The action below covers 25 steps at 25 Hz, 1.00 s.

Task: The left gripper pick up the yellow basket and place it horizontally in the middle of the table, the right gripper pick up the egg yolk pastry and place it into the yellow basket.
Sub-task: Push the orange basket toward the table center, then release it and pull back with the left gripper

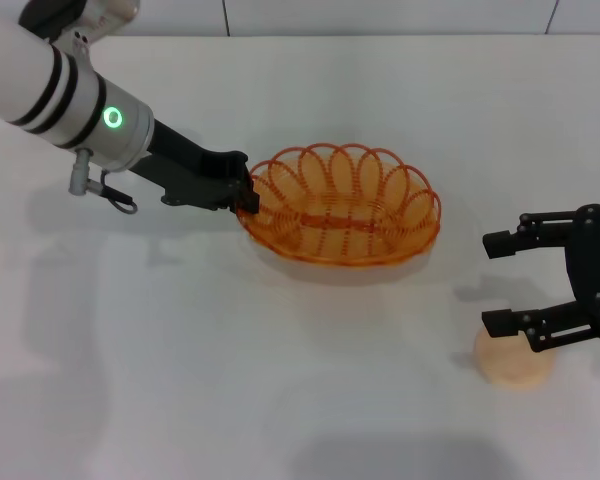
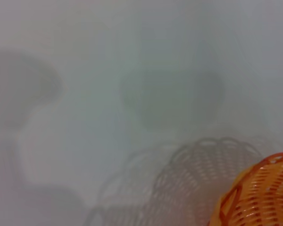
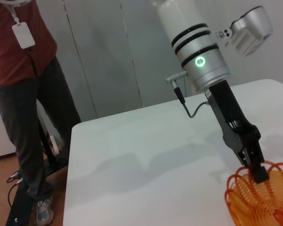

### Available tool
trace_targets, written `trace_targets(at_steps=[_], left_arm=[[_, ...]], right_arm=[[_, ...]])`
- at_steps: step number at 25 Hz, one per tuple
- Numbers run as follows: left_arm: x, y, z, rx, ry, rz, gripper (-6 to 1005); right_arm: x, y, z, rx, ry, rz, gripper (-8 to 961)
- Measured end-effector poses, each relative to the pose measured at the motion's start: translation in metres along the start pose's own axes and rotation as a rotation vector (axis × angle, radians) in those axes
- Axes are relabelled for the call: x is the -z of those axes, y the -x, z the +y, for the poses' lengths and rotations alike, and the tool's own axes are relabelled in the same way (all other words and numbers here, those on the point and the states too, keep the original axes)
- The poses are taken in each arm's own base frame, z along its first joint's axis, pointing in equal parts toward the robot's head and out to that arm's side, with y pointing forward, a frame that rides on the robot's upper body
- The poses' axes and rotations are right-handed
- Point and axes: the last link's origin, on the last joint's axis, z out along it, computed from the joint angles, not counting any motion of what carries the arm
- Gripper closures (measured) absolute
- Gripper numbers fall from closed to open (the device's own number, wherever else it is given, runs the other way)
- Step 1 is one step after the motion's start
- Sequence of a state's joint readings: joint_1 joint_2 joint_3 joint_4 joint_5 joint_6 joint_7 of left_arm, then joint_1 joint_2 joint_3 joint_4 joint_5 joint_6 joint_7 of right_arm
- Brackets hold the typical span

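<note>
The orange basket (image 1: 342, 205) sits upright mid-table – oval, looped rim; the egg yolk pastry (image 1: 514, 364) lies at its four o'clock – pale, domed.

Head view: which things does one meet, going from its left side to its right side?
Silver-white arm with green ring light → black left gripper on the basket's rim → oval orange-yellow wire basket → black right gripper, fingers open.

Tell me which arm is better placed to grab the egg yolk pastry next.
Right. The right gripper hangs open just above the egg yolk pastry, while the left gripper is shut on the orange basket rim.
</note>
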State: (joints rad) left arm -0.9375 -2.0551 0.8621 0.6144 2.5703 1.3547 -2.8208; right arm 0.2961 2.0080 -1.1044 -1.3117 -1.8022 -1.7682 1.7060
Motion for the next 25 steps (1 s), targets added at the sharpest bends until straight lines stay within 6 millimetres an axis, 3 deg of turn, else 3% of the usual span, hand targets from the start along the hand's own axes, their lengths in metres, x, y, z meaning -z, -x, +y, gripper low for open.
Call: trace_targets(at_steps=[25], left_arm=[[-0.013,0.008,-0.007,0.016,-0.012,-0.007,834]], right_arm=[[0.000,0.001,0.000,0.004,0.005,-0.001,135]])
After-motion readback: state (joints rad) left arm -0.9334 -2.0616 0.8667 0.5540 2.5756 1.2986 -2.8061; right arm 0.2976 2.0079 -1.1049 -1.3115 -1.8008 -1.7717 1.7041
